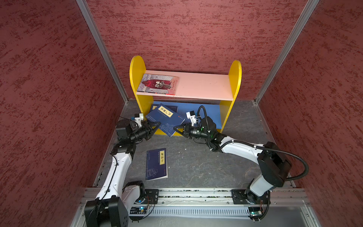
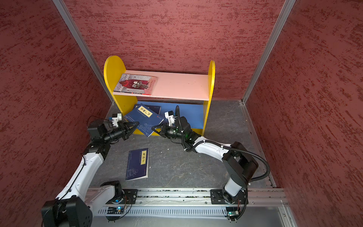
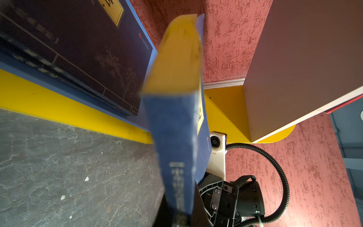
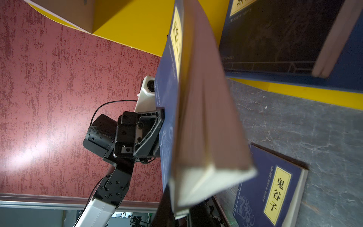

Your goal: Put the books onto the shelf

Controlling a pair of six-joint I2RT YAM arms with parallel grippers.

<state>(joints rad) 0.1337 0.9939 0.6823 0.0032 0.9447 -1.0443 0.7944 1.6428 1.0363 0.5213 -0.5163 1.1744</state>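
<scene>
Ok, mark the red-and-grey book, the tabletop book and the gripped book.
red-and-grey book (image 1: 157, 84): a top view, cover middle.
tabletop book (image 1: 156, 164): a top view, cover middle.
gripped book (image 1: 168, 121): a top view, cover middle.

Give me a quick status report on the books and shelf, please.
Left gripper, right gripper shut on tilted navy book at lower board's front. Loose navy book on table. Third navy book lies on that board, behind.

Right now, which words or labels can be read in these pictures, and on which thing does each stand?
"鬼谷子": yellow label of the navy book flat on the table.
Tilted label of the held navy book: too blurred.
Title of the red-and-grey book: not legible.
</scene>
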